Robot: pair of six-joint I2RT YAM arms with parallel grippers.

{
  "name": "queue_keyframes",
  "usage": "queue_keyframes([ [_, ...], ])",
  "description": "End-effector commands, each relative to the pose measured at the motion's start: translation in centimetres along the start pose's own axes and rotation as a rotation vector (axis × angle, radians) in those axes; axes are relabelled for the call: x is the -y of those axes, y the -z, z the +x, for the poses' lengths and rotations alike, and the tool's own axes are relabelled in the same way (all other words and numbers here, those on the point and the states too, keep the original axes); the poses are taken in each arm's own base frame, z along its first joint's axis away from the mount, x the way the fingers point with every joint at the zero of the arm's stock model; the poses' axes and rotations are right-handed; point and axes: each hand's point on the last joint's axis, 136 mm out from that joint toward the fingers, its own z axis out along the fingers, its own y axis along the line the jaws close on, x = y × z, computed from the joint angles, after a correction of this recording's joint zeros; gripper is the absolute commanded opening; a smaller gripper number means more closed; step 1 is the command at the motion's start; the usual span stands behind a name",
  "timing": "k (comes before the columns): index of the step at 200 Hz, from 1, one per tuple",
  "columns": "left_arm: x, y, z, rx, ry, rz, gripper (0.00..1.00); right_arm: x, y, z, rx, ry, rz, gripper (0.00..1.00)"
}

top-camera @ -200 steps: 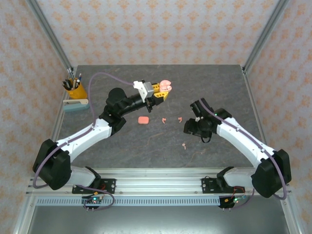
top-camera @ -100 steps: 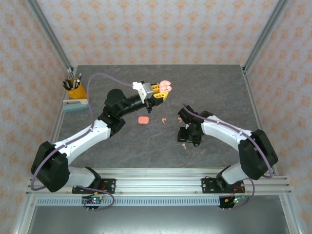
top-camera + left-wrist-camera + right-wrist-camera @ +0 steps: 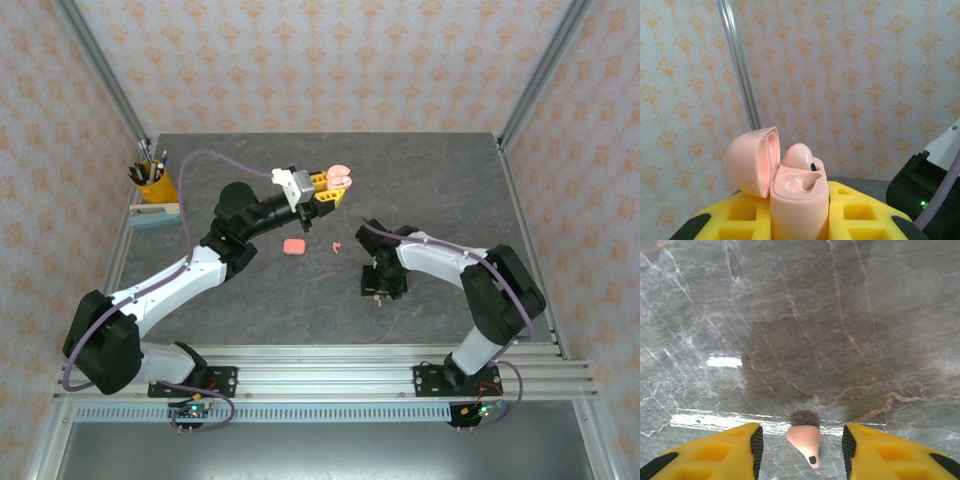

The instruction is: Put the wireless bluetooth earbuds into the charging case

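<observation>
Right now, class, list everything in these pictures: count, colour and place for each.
table: one, dark grey, under everything
open charging case: one, pink, in left gripper
closed case: one, pink, mid-table
earbuds: three seen, pale pink; one between right fingers, one in open charging case, one beside closed case
pen cup: one, yellow, far left
flat block: one, teal-white, beside cup
left gripper: one, yellow fingers, shut on open charging case
right gripper: one, yellow fingers, open around earbud
</observation>
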Motion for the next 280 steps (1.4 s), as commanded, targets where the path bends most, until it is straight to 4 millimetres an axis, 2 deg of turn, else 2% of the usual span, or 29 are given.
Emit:
queue_keyframes([
  [1, 0.0, 0.4, -1.4, 0.026, -0.03, -0.018, 0.0, 0.0, 0.1, -0.6, 0.009, 0.042, 0.04, 0.46],
  [100, 0.0, 0.3, -1.1, 0.025, -0.03, -0.02, 0.0, 0.8, 0.1, 0.5, -0.032, 0.08, 0.113, 0.42],
  [193, 0.0, 0.5, -1.1, 0.024, -0.028, -0.025, 0.0, 0.4, -0.6, -0.4, -0.032, 0.078, 0.124, 0.37],
  [280, 0.0, 0.4, -1.0, 0.027, -0.027, -0.027, 0.0, 1.4, -0.4, 0.9, -0.058, 0.085, 0.151, 0.34],
])
